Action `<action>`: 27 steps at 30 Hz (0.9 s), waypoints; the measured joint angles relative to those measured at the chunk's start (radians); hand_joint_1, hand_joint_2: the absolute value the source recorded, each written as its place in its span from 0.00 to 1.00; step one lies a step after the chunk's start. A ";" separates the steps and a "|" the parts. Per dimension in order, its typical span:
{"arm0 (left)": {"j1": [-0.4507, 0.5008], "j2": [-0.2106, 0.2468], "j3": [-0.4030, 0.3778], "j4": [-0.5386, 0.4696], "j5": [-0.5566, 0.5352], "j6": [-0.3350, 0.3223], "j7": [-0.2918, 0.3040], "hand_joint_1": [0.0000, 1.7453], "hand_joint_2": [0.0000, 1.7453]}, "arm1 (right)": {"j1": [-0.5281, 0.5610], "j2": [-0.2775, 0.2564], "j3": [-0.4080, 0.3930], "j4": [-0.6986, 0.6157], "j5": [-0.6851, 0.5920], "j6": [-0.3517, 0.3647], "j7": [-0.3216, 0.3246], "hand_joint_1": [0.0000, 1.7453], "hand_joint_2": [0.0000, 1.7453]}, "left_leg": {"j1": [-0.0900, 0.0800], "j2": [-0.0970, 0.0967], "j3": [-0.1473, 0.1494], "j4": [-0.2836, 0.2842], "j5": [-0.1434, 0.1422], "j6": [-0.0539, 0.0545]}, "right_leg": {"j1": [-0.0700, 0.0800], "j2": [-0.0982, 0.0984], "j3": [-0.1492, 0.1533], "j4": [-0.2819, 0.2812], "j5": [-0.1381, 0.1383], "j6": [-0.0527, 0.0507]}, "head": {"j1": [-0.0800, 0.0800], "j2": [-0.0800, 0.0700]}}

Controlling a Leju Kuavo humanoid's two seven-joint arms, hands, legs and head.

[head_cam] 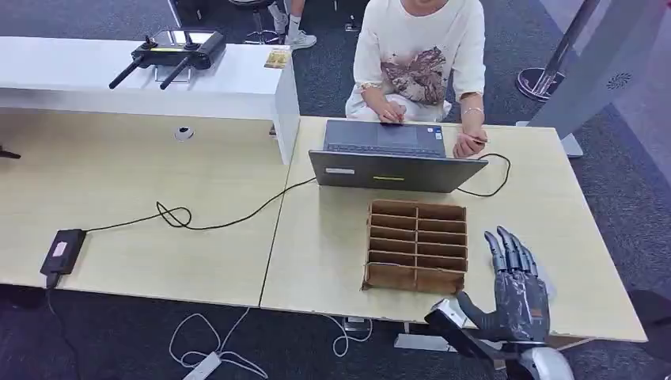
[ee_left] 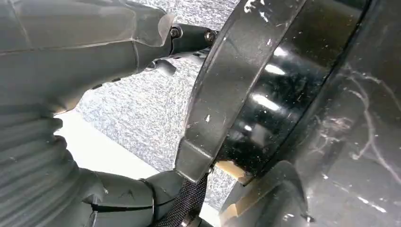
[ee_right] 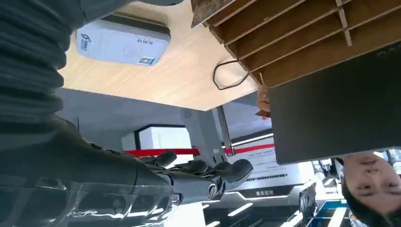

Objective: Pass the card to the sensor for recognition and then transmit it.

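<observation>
Where we find the right hand [head_cam: 518,289]: over the near right corner of the wooden surface [head_cam: 332,237], just to the right of the cardboard divider box [head_cam: 415,245], palm down.
Right fingers [head_cam: 506,249]: we see them stretched out forward and slightly apart, with nothing between them; the right wrist view shows the same, the dark fingers [ee_right: 213,172] long and free of any load.
Left hand [ee_left: 94,56]: we see it in the left wrist view over grey carpet; we cannot tell whether its fingers are apart or together.
Sensor [ee_right: 123,45]: a white rounded box with a blue logo, lying flat on the surface near a corner of the cardboard divider box, apart from it; we see it in the right wrist view.
Card: we cannot tell where it lies.
Cardboard divider box: two columns of narrow slots, standing on the surface between the right hand and the laptop [head_cam: 388,154].
Laptop: open, its lid back towards us, at the far edge of the surface.
Person [head_cam: 419,55]: seated behind the laptop in a pale shirt, one hand at its keyboard, the other beside the laptop.
Cable [head_cam: 214,222]: black, running from the laptop leftwards across the surface in a loop to a power brick [head_cam: 62,249].
</observation>
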 joint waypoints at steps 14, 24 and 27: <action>0.000 -0.002 -0.015 -0.002 0.000 0.001 0.003 0.00 1.00 | -0.023 -0.014 0.072 0.037 0.214 -0.010 0.137 0.00 1.00 | -0.001 0.000 0.000 0.000 0.000 0.000 | -0.002 0.000 0.001 0.001 0.000 0.000 | 0.000 0.000; 0.000 -0.003 -0.021 -0.003 0.001 0.000 0.002 0.00 1.00 | -0.057 -0.014 0.077 0.084 0.227 -0.005 0.144 0.00 1.00 | -0.001 -0.001 0.000 0.000 0.000 0.000 | -0.002 0.000 0.001 0.001 0.000 0.000 | 0.000 0.000; -0.001 -0.003 -0.038 -0.003 0.001 0.000 0.002 0.00 1.00 | -0.067 -0.014 0.080 0.100 0.228 0.004 0.149 0.00 1.00 | -0.001 -0.001 0.000 0.000 0.000 0.000 | -0.002 0.000 0.001 0.001 0.000 0.000 | 0.000 0.000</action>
